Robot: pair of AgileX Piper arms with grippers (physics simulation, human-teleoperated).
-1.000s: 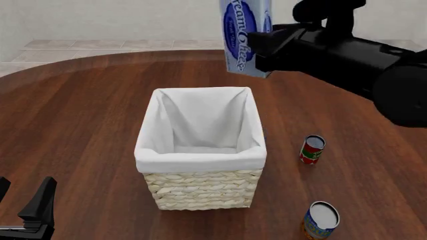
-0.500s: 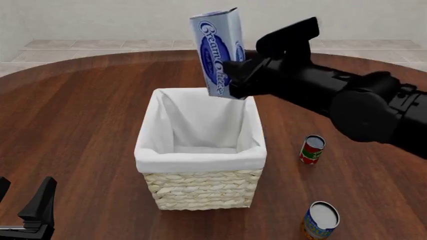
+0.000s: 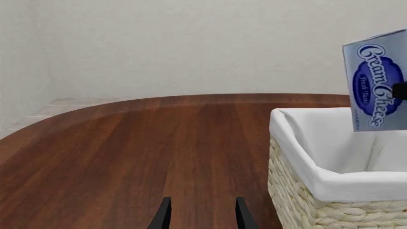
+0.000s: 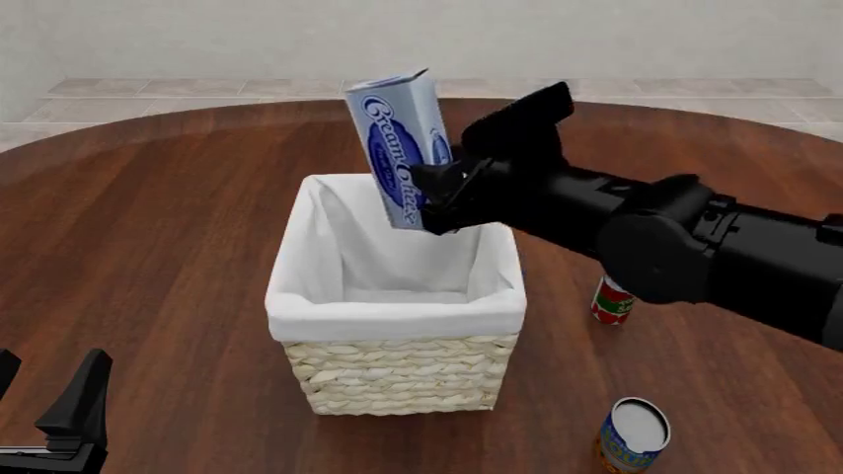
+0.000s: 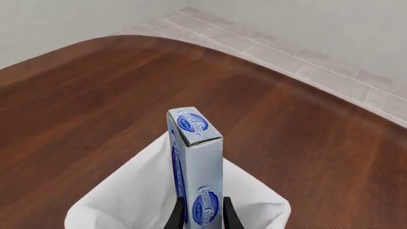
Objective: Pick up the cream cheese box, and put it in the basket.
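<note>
A rendered, home-like room in a simulator, not a real place. A round table (image 4: 172, 237) of dark polished wood stands on a pale tiled floor (image 4: 197, 89) before a plain off-white wall (image 4: 197, 35). A lined straw basket (image 4: 395, 370) and 2 food cans (image 4: 615, 296) (image 4: 633, 434) suggest a kitchen or dining corner.

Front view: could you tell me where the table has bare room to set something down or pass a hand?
Bare wood runs left of the basket and along the far edge of the table. The right is crowded: the red-green can, the blue-yellow can and the right arm, holding the cream cheese box over the basket.
</note>
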